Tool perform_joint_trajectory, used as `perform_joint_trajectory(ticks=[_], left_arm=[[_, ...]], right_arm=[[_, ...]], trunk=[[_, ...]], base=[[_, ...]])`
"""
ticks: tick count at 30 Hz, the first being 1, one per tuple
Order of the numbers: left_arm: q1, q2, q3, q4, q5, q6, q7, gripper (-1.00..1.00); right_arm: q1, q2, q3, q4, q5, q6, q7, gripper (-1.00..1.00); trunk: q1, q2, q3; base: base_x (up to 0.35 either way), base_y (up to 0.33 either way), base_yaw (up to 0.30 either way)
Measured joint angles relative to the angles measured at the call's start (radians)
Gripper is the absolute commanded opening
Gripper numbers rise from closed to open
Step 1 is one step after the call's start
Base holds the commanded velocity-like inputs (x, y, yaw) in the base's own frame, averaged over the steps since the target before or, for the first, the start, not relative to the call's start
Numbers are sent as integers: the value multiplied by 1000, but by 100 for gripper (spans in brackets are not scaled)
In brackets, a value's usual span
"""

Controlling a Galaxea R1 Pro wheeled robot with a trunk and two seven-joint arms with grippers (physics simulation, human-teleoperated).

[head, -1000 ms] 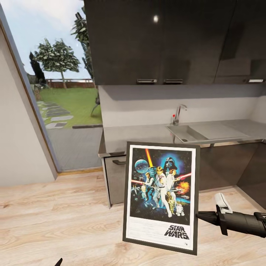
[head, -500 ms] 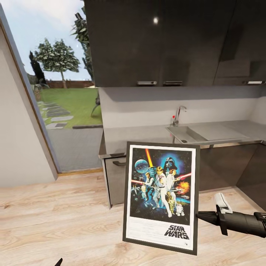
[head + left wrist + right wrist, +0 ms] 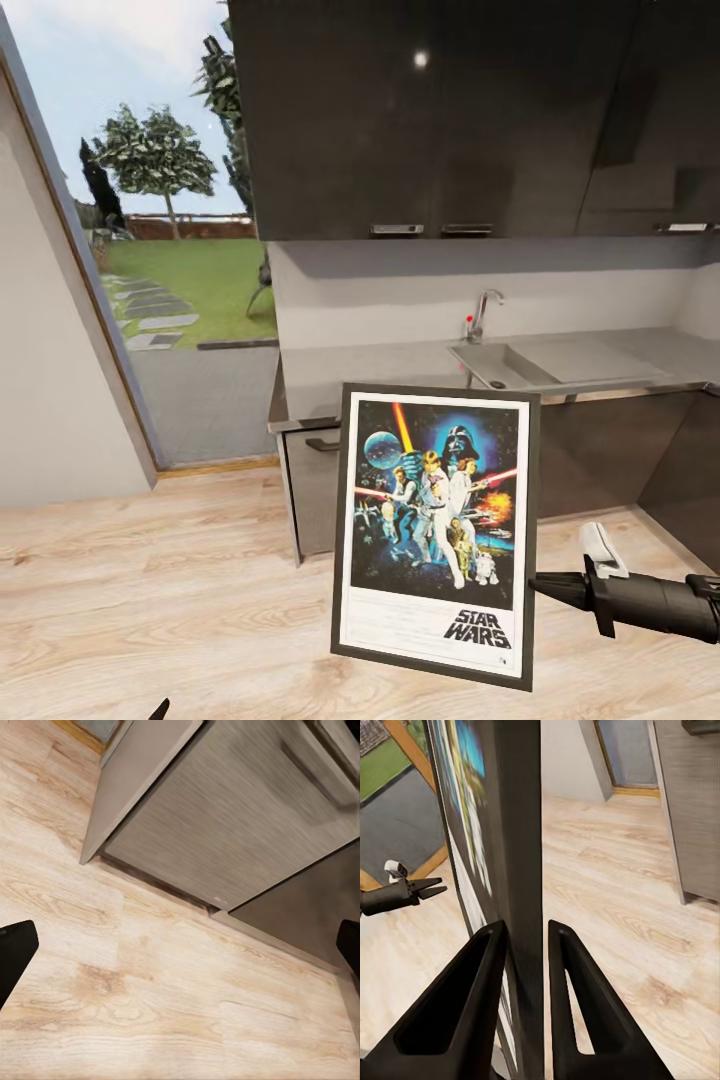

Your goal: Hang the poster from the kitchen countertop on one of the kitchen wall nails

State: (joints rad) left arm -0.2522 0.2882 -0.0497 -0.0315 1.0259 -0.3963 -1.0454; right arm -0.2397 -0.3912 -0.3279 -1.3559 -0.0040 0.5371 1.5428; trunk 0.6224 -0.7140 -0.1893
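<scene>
The poster [image 3: 437,533] is off the worktop [image 3: 400,368] and up in the air, upright, long axis vertical, picture facing the head camera. The right gripper [image 3: 526,967] pinches its frame edge-on, one finger on each face, reaching in from the poster's right side at mid-lower height. The left gripper [image 3: 180,945] hangs low over the wooden floor [image 3: 150,600], fingers spread wide, grasping nothing. I can make out no wall nail here, so my read: the right arm carries, and the poster's top edge must lead toward whichever wall holds one
</scene>
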Motion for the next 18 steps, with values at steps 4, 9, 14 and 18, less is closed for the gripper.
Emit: perform_joint_trajectory(ticks=[4,9,14,18], left_arm=[[0,0,0,0,0,0,0,100],[0,0,0,0,0,1,0,100],[0,0,0,0,0,1,0,100],[0,0,0,0,0,1,0,100]], right_arm=[[0,0,0,0,0,0,0,-100],[1,0,0,0,0,0,0,-100],[1,0,0,0,0,0,0,-100],[1,0,0,0,0,0,0,-100]], trunk=[[-15,28,13],[-35,63,28],[-54,98,44],[-69,126,57]], base=[[0,0,0],[0,0,0],[0,0,0],[0,0,0]])
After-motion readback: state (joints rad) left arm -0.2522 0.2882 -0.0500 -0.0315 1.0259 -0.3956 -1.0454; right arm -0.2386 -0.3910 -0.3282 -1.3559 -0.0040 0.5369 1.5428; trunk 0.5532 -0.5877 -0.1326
